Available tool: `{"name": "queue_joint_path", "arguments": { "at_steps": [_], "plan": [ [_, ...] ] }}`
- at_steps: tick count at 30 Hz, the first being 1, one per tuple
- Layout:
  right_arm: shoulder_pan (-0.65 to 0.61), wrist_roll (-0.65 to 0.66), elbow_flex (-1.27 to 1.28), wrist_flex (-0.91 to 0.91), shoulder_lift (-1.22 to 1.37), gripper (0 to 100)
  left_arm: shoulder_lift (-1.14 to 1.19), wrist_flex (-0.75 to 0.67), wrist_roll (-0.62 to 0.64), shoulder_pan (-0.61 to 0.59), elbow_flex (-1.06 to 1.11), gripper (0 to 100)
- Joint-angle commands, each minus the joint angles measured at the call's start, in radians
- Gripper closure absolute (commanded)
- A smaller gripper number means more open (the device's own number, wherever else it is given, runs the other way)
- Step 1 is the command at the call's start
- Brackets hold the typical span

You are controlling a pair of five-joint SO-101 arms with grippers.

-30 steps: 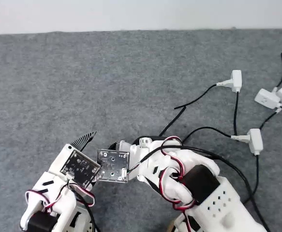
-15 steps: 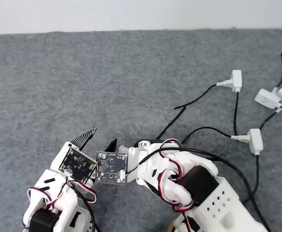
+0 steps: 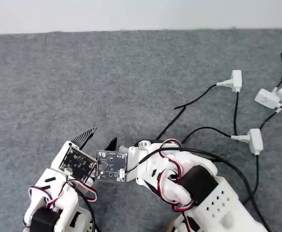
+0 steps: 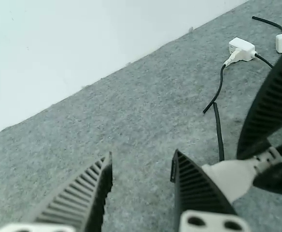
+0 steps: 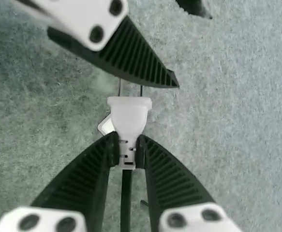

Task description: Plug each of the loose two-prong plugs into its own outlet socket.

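Plug [image 5: 128,118] is white, and the right gripper [image 5: 127,141] has both fingers pressed tight on its rear part, where the black cord comes out between them. Its long axis runs straight on from these fingers, and the two prongs [image 5: 141,90] point forward, away from the fingertips. Just beyond the prongs, one finger [image 5: 131,53] of the left gripper [image 4: 141,160] lies across the way. That gripper has its fingers spread, with nothing between them. White outlet blocks [image 3: 253,140] lie well apart, behind and to the side of the right fingers, not ahead. I judge the plug must first be turned toward them.
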Motion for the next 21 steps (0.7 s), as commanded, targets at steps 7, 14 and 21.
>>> {"name": "queue_joint_path", "arguments": {
  "at_steps": [7, 14, 21],
  "plan": [
    [0.01, -0.008, -0.021, -0.019, -0.041, 98.9, -0.003, 0.043, -0.011, -0.008, -0.005, 80],
    [0.062, 0.014, -0.038, 0.031, 0.022, 99.0, -0.003, -0.126, -0.008, -0.209, 0.091, 80],
    [0.248, 0.193, -0.334, 0.251, 0.308, 99.0, -0.002, -0.233, 0.06, -0.336, 0.137, 80]
  ]
}}
